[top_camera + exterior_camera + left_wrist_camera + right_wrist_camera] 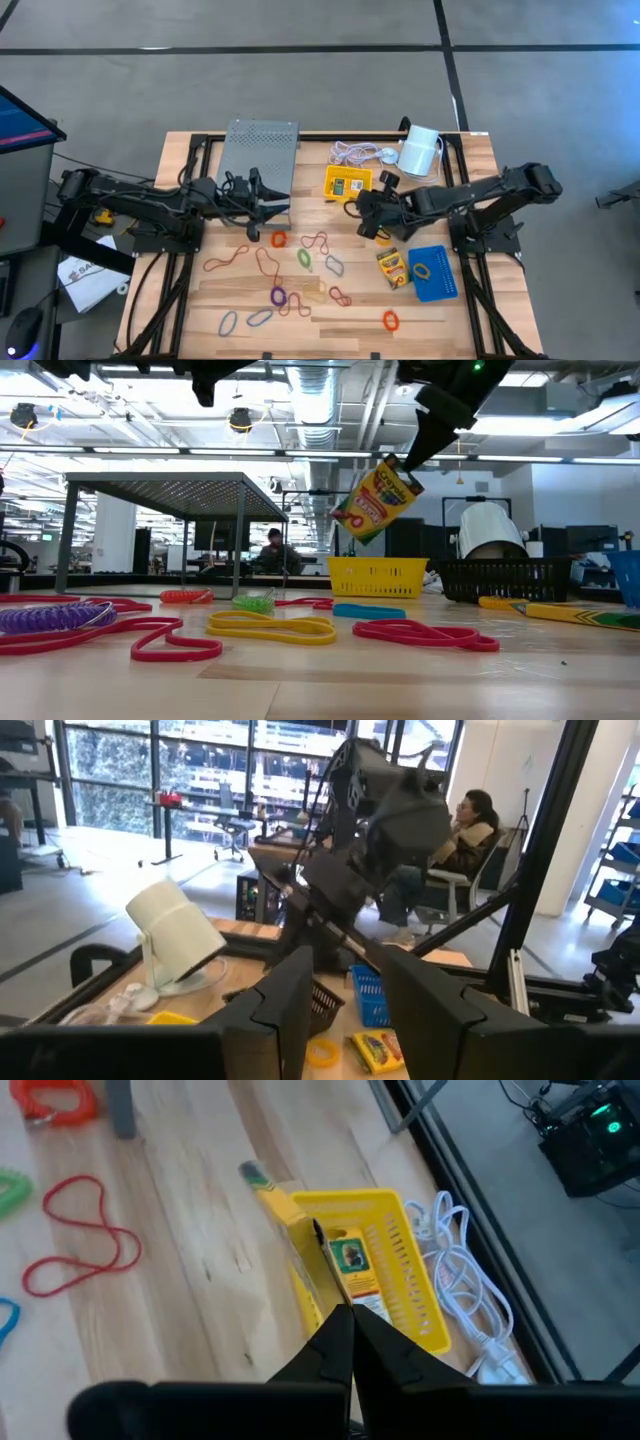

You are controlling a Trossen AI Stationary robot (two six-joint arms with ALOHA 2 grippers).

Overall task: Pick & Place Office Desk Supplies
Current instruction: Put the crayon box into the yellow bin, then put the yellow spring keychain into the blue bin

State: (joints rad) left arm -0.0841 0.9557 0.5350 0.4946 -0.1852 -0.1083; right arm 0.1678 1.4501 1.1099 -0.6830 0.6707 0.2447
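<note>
Right tool (372, 222) clamps a crayon box (377, 498) aloft near the yellow tray (348, 184); left tool (268, 212) gapes empty; rubber bands (320, 266) remain unsorted on bench (480, 160).

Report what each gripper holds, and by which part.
The right gripper pinches a crayon box by its top edge, so it hangs tilted in the air near the yellow tray. The left gripper is open and holds nothing.

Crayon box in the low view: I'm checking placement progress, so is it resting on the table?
No: the crayon box hangs tilted in the air, pinched by the right pincer, well above the table.
</note>
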